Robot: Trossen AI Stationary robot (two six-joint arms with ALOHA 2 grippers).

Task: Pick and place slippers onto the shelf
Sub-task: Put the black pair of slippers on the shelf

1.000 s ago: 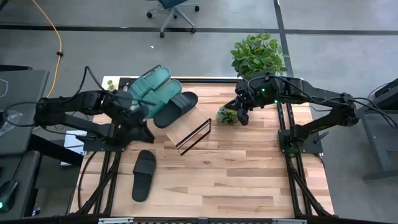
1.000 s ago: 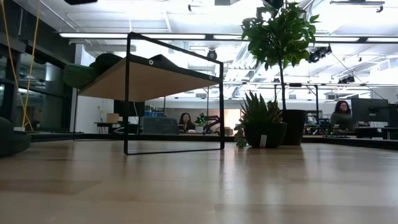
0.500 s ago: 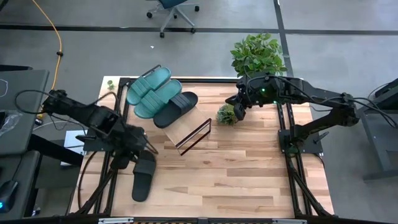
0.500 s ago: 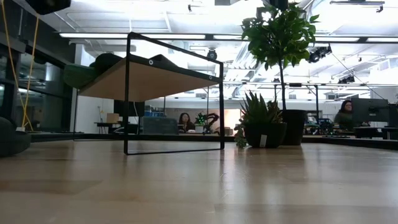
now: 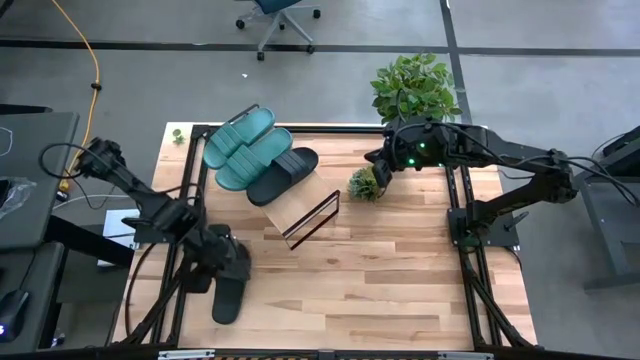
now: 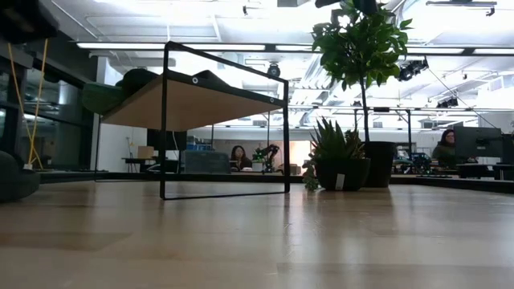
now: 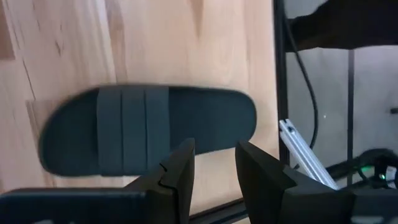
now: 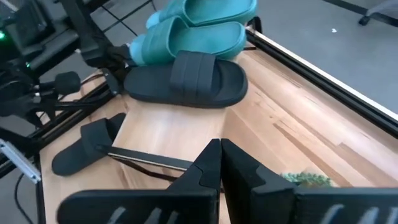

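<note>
Two teal-green slippers and one black slipper lie side by side on the slanted light-wood shelf at the table's far left. They also show in the right wrist view. A second black slipper lies sole down on the table near the left edge. My left gripper is part open well above its far end, and the left wrist view looks down on that slipper. My right gripper is shut and empty at the far right.
A small potted plant stands on the table beside my right gripper. A large leafy plant stands behind the table's far edge. The shelf's black wire frame stands out toward mid-table. Bare wood lies right of the shelf.
My left gripper has moved from the slippers on the shelf toward the table's near edge. It now stands over the loose black slipper. The slippers on the shelf have stayed where they were.
</note>
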